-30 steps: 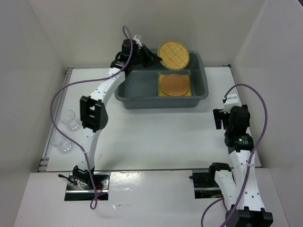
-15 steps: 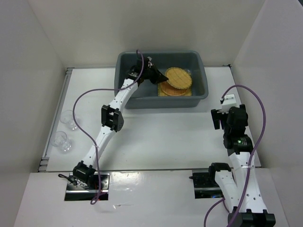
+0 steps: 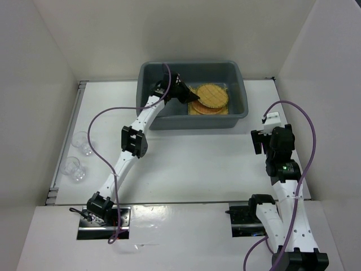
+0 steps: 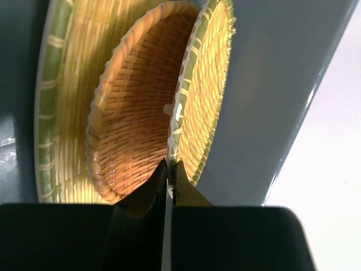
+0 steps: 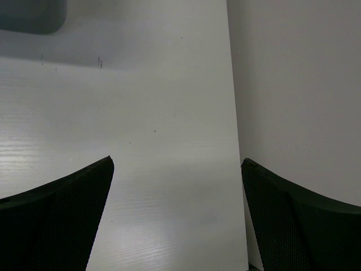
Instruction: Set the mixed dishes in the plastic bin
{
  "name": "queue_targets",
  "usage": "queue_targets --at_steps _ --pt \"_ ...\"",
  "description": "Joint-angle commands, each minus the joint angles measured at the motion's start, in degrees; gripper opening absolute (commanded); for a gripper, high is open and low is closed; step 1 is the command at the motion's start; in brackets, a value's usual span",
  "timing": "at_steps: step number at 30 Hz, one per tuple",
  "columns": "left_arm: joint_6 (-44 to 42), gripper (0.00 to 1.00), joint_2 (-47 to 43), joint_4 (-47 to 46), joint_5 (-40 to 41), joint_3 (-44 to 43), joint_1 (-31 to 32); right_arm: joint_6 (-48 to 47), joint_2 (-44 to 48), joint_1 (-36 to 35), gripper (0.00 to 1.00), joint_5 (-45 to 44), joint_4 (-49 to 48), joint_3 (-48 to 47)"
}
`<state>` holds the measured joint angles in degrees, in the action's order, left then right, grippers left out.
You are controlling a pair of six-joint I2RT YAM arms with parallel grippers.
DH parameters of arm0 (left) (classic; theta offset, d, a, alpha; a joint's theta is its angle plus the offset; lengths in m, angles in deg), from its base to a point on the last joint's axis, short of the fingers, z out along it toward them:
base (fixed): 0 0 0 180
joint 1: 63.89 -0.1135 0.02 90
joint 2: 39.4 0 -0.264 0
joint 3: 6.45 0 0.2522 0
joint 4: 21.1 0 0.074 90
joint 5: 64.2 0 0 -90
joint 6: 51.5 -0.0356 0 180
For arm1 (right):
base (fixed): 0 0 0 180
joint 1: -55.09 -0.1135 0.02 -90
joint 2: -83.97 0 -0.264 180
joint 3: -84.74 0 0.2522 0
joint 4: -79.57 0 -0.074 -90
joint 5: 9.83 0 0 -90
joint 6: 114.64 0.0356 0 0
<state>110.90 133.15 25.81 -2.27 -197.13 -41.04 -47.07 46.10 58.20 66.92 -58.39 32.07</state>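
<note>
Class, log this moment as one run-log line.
left hand: shut on plate rim, inside bin | right hand: open, empty | other plate: in bin | cups: on table, outside bin

Bin (image 3: 192,121) far-centre on table (image 3: 192,164), mat (image 4: 53,101) inside, plate (image 4: 135,113) on mat, second plate (image 3: 213,95) atop, cups (image 3: 84,142) far left

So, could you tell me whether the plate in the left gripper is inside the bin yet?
Inside: the plate is within the walls of the bin, over the other plate, its rim pinched by the left gripper.
</note>
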Motion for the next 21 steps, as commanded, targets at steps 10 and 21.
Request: queue_targets --at_steps 10,21 --pt "-5.16 0.67 -7.04 8.15 6.52 -2.73 -0.53 -0.85 -0.45 -2.24 0.98 -0.89 -3.14 0.24" --pt "-35.3 1.0 -33.59 33.28 61.88 -2.73 0.27 -0.85 0.07 -3.29 0.98 -0.37 -3.14 0.77"
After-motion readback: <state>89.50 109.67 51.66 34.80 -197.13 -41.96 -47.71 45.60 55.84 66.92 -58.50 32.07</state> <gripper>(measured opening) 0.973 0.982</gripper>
